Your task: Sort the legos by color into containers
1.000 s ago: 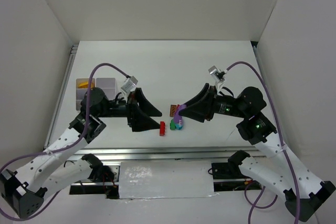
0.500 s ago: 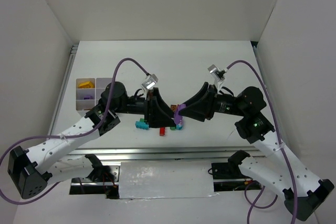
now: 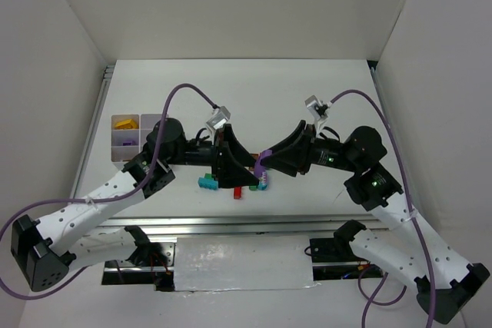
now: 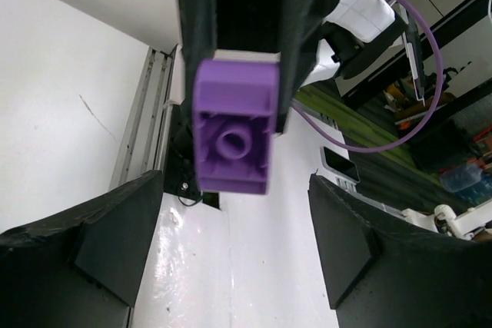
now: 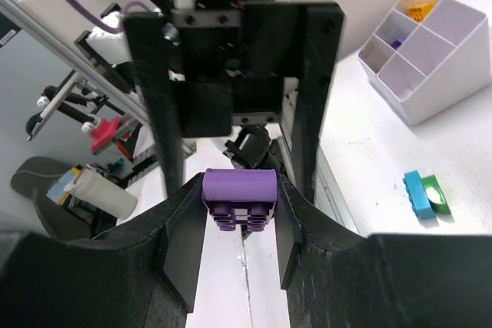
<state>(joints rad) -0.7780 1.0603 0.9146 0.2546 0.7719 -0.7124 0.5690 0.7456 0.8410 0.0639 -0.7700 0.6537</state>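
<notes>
Yellow lego point(image 5: 419, 11), purple lego point(image 5: 397, 42) in separate containers point(image 5: 430, 105)

1. From above, the left arm point(image 3: 165, 144) covers the right-hand part of the tray point(image 3: 127, 155), so the compartments under it cannot be seen.
2. In that view the purple lego point(image 3: 264, 160) is only a sliver; the right fingers point(image 5: 181, 251) hide the rest.
3. The red lego point(image 3: 238, 192) and teal lego point(image 3: 206, 183) peek from under the left fingers point(image 4: 115, 243). The pieces beside the red one are green and teal.
4. In the left wrist view, those fingers run off the lower edge.
5. In the right wrist view, the tray is cut by the right edge and its walls hide most contents. The green lego point(image 5: 437, 194) sits partly behind the teal one.
6. Beyond the desk point(image 5: 369, 159) is blurred clutter.
</notes>
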